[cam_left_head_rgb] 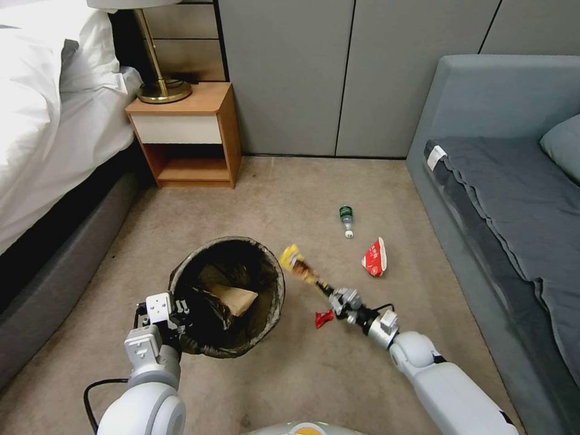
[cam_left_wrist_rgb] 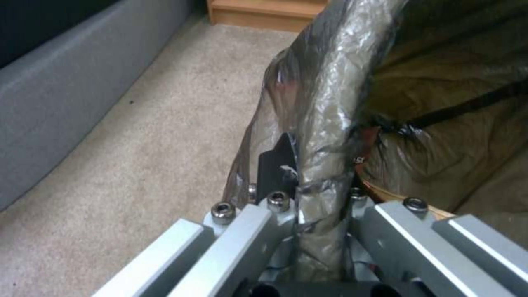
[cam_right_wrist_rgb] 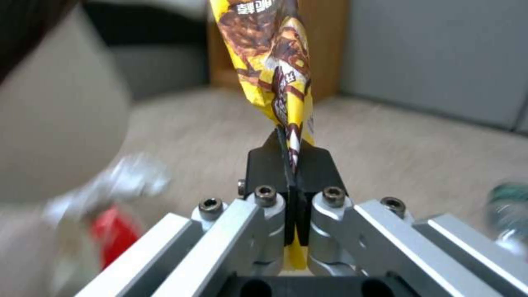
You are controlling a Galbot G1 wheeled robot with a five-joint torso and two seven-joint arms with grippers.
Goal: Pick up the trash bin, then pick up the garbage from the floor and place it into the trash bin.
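Now, left gripper [cam_left_head_rgb: 181,308] clenching the trash bin [cam_left_head_rgb: 275,302] rim, we should carry the yellow wrapper [cam_left_head_rgb: 297,263], pinched in our right gripper [cam_left_head_rgb: 331,292], fully over the opening.

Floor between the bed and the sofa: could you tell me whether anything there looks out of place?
Yes: litter lies on the beige carpet: a white-capped clear bottle on its side, a crumpled red-and-white wrapper near the grey sofa, and a small red scrap.
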